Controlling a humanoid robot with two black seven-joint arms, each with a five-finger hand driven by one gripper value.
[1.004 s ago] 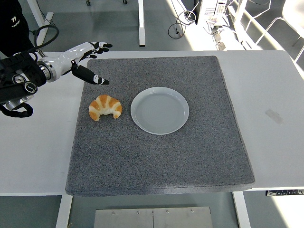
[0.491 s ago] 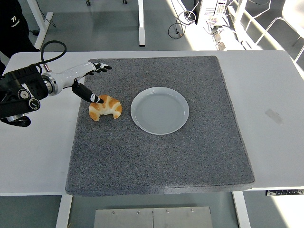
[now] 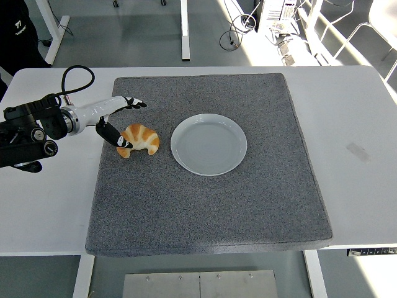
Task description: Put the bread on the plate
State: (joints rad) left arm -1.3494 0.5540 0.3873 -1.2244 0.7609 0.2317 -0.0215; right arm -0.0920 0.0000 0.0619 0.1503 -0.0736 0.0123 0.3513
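Golden bread: a golden-brown crescent-shaped croissant [image 3: 139, 139] lies on the grey felt-like square mat [image 3: 211, 198], just left of the round pale-blue plate [image 3: 209, 144] and apart from it.
Axis: its long axis runs roughly left to right, and both tips curl toward the near edge of the white surface [image 3: 43, 205].
Left hand: the white-and-black left hand [image 3: 115, 118] comes in from the left with fingers spread; the thumb tip rests at the croissant's left end, the other fingers reach past its far side, and nothing is grasped.
Change: a second ago the hand hovered farther back and higher, clear of the bread; it has since dropped to it. Croissant and plate have not shifted.
Room: the mat is bare near, far and right of the plate; the croissant sits close to the mat's left edge.
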